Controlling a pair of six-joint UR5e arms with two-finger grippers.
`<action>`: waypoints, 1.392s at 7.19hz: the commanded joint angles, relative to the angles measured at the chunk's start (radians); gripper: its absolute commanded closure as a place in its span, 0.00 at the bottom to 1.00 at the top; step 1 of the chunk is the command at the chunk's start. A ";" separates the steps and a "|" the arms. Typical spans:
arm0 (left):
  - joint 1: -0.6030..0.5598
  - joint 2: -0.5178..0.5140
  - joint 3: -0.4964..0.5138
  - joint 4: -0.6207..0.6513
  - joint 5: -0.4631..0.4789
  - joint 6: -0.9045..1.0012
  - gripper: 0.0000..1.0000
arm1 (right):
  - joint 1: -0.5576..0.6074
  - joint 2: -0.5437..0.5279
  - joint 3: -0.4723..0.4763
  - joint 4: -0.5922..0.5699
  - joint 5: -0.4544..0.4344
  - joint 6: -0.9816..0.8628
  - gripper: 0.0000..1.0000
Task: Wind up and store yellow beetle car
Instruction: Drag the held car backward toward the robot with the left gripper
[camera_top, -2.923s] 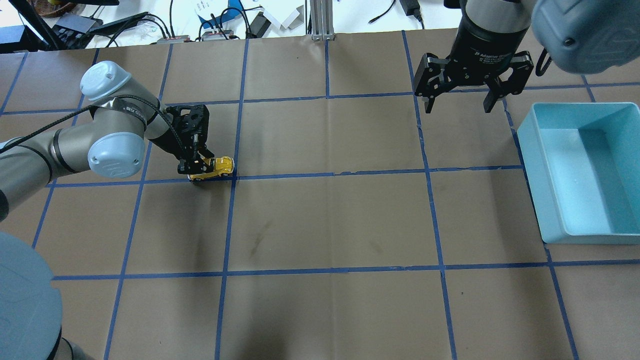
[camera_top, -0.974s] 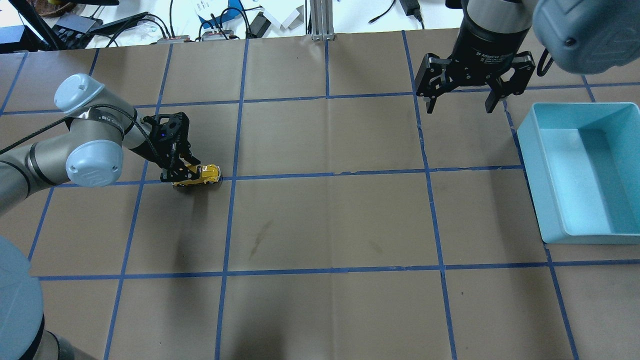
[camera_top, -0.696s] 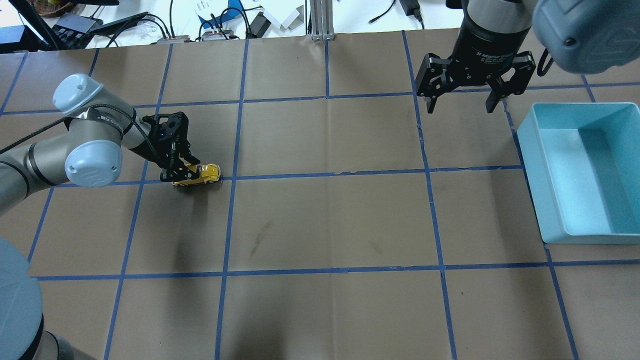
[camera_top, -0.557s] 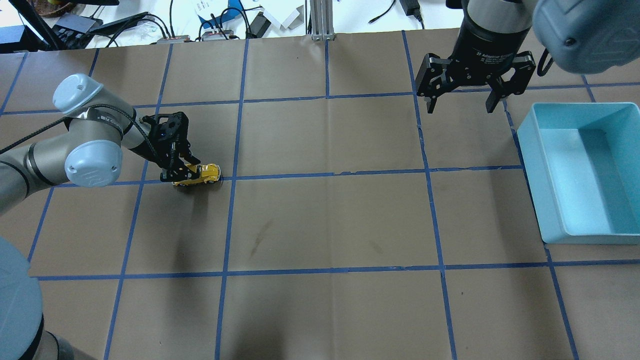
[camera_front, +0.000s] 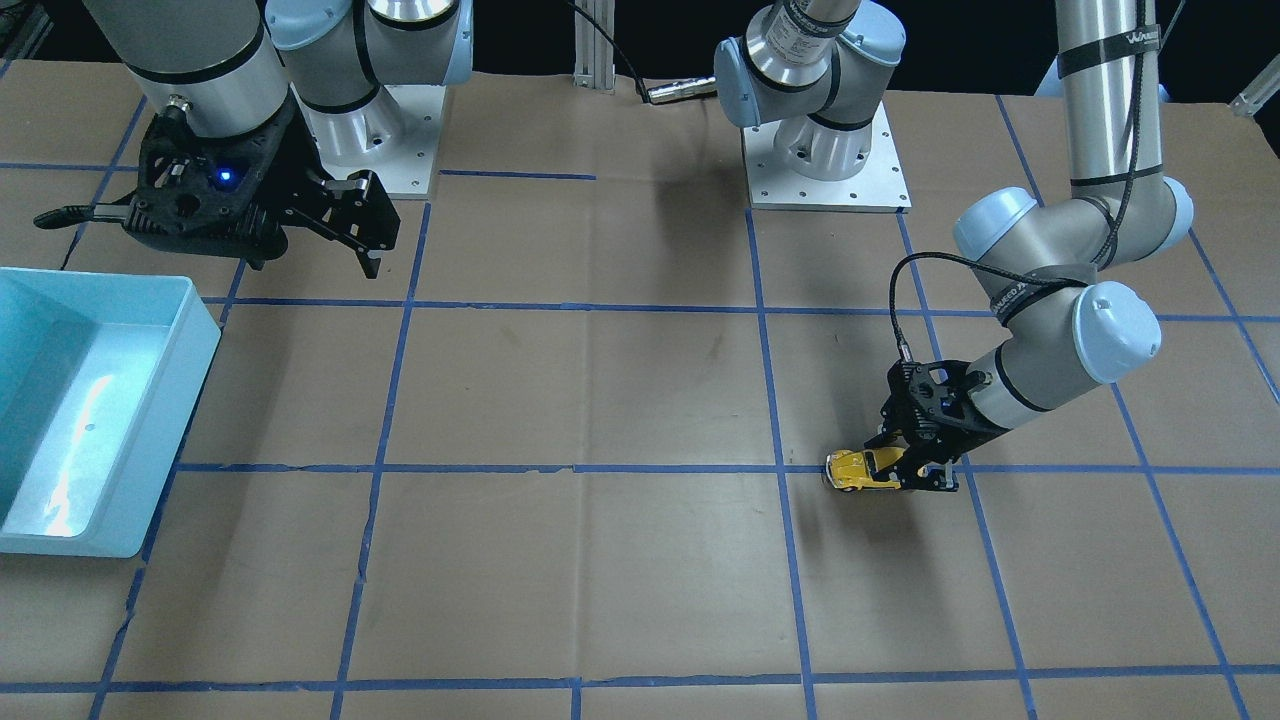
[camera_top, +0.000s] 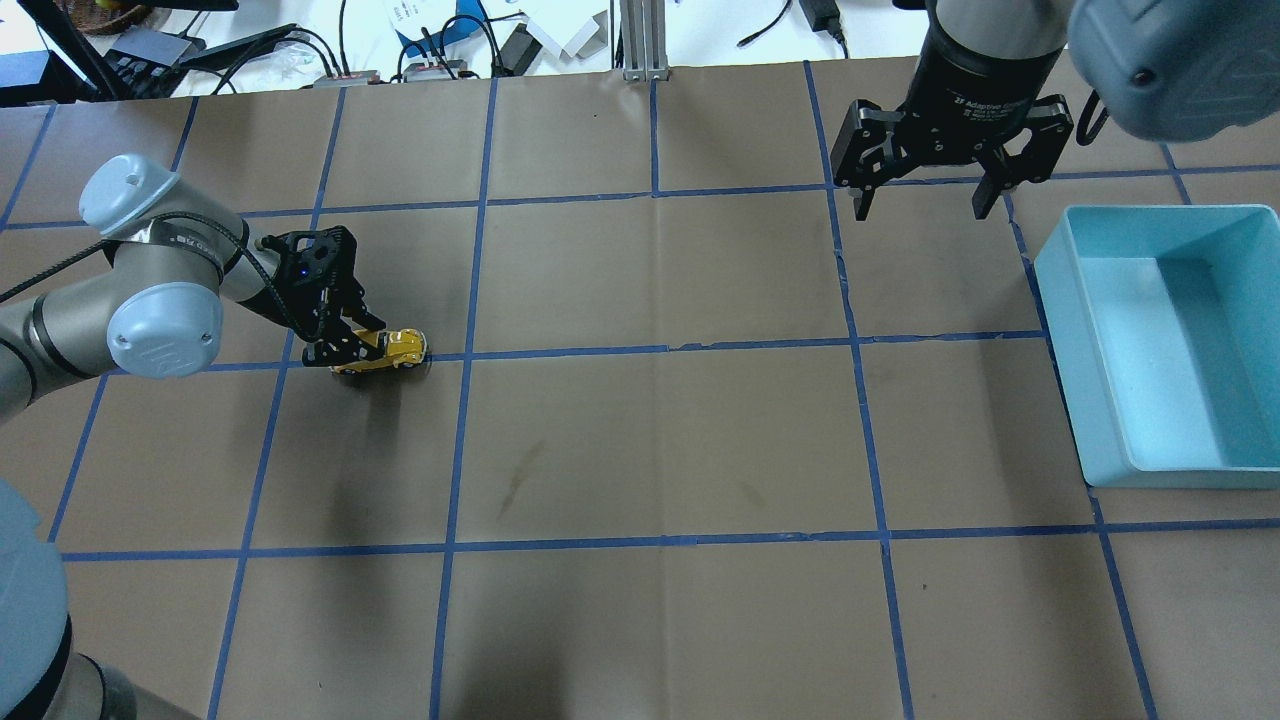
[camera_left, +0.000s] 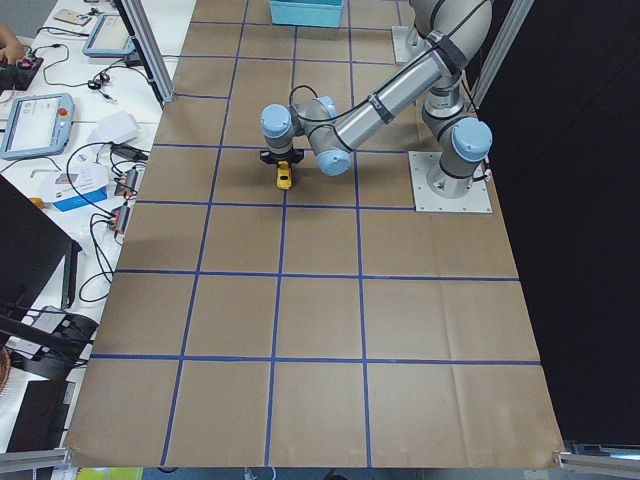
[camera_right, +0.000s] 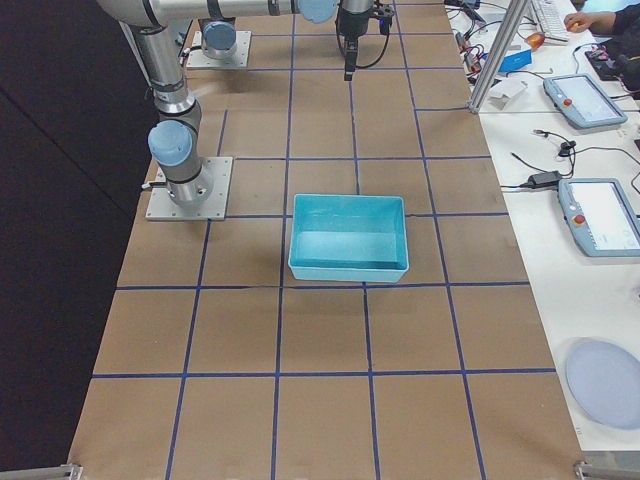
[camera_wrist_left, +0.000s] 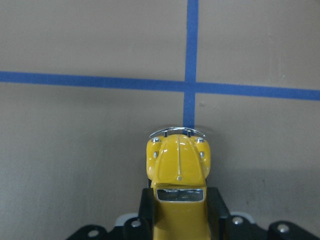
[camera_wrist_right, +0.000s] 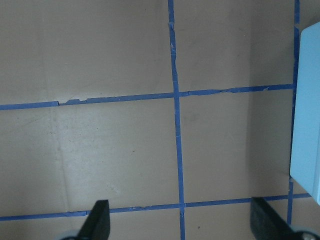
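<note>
The yellow beetle car (camera_top: 397, 348) stands on the brown table at a blue tape line, left of centre in the overhead view. My left gripper (camera_top: 345, 350) is shut on its rear half, low at the table. The left wrist view shows the car's hood (camera_wrist_left: 178, 162) sticking out forward between the fingers. It also shows in the front view (camera_front: 858, 470) and the left view (camera_left: 284, 177). My right gripper (camera_top: 922, 208) is open and empty, high over the far right of the table; its fingertips (camera_wrist_right: 98, 220) frame bare paper.
A light blue bin (camera_top: 1100, 400) stands empty at the table's right edge, also in the front view (camera_front: 150, 430) and the right view (camera_right: 348, 270). Blue tape lines grid the brown paper. Cables and devices lie beyond the far edge.
My left gripper has dragged the car to the left along the tape line, rear first. The right arm has barely moved.
</note>
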 joint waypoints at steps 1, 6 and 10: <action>0.004 0.000 -0.001 -0.002 0.001 0.006 0.78 | -0.001 -0.001 0.005 0.002 0.001 0.000 0.00; 0.027 0.002 -0.001 -0.006 0.001 0.008 0.78 | 0.000 0.001 0.005 -0.002 0.007 0.003 0.00; 0.033 0.003 -0.001 -0.007 0.004 0.008 0.78 | 0.000 -0.004 0.005 0.002 0.001 0.003 0.00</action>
